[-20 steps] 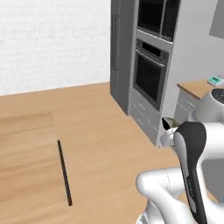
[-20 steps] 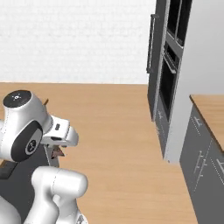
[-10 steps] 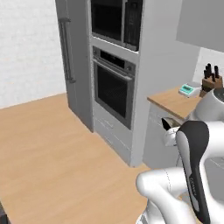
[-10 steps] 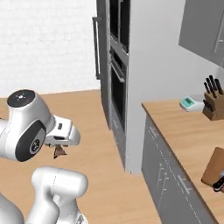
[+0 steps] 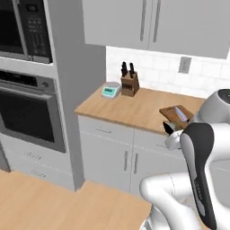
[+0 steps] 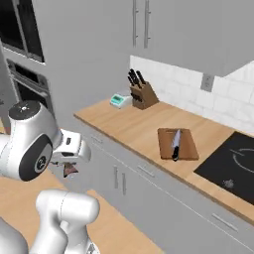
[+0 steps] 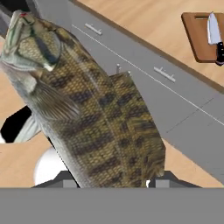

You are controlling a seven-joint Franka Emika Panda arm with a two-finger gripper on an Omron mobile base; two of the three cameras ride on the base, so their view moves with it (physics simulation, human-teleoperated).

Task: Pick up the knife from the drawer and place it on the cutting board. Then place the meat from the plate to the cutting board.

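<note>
My gripper [image 7: 111,181] is shut on the meat [image 7: 87,100], a brown scaly fish-shaped piece that rises from between the fingers. From the right, the gripper [image 6: 68,166] hangs in front of the cabinets with the meat [image 6: 70,170] under it. The cutting board [image 6: 177,144] lies on the counter, off to the gripper's right. The knife [image 6: 175,144] rests on it, silver blade and black handle. The board [image 7: 200,37] and knife [image 7: 215,33] also sit at the hand view's top right. The board [image 5: 175,115] shows beside my arm. The plate is out of view. I cannot tell which closed front [image 7: 164,73] is the drawer.
A wooden knife block [image 6: 140,94] and a teal scale [image 6: 119,100] stand at the counter's back left. A black cooktop [image 6: 233,166] lies right of the board. The wall oven [image 5: 27,117] stands left of the counter, and wall cabinets [image 5: 152,22] hang above it.
The base has turned, so both base views swung from floor and oven to the counter with the board. The meat stays in the gripper.
</note>
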